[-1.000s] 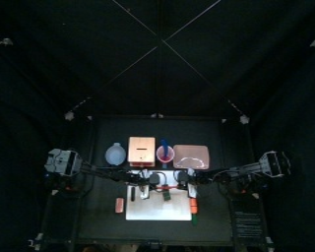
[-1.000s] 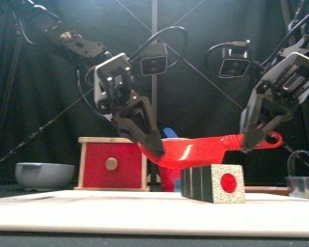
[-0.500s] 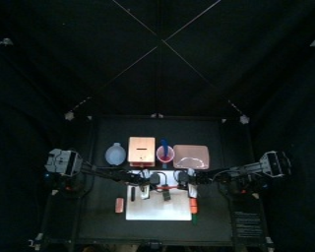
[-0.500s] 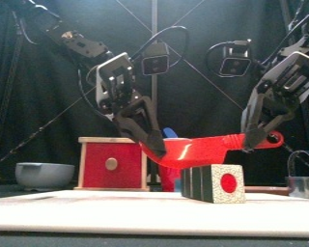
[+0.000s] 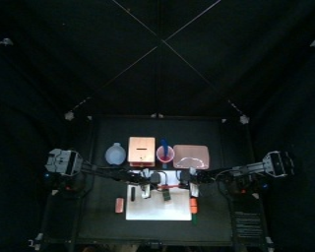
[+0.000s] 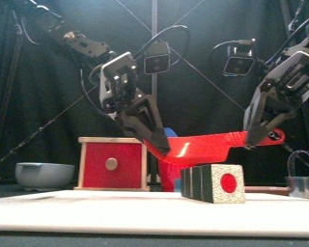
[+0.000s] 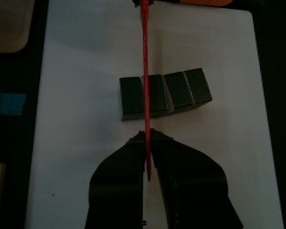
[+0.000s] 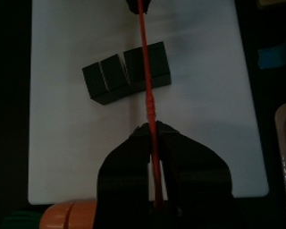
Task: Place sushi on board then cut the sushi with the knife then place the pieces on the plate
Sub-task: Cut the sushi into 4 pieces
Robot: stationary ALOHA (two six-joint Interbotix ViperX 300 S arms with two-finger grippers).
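Observation:
The dark green sushi roll [image 6: 212, 182] lies on the white cutting board [image 6: 105, 214], its red-centred end toward the front. A red toy knife [image 6: 209, 146] hangs level just above it, held at both ends. My left gripper [image 6: 154, 147] is shut on one end and my right gripper [image 6: 255, 137] on the other. In the left wrist view the knife [image 7: 145, 80] runs across the roll [image 7: 170, 92] between two of its blocks. The right wrist view shows the knife [image 8: 146, 80] crossing the roll [image 8: 124, 73] the same way.
Behind the board [image 5: 160, 210] stand the wooden box [image 6: 112, 162] with its red drawer front, the blue-grey bowl [image 6: 43, 174] at far left, the red cup [image 5: 165, 153] and the pink tray [image 5: 191, 156]. The metal cutter [image 6: 303, 179] is at the right. An orange toy [image 5: 119, 204] lies at the right edge of the board.
The knife and both grippers are still slightly above the roll. The roll has not moved.

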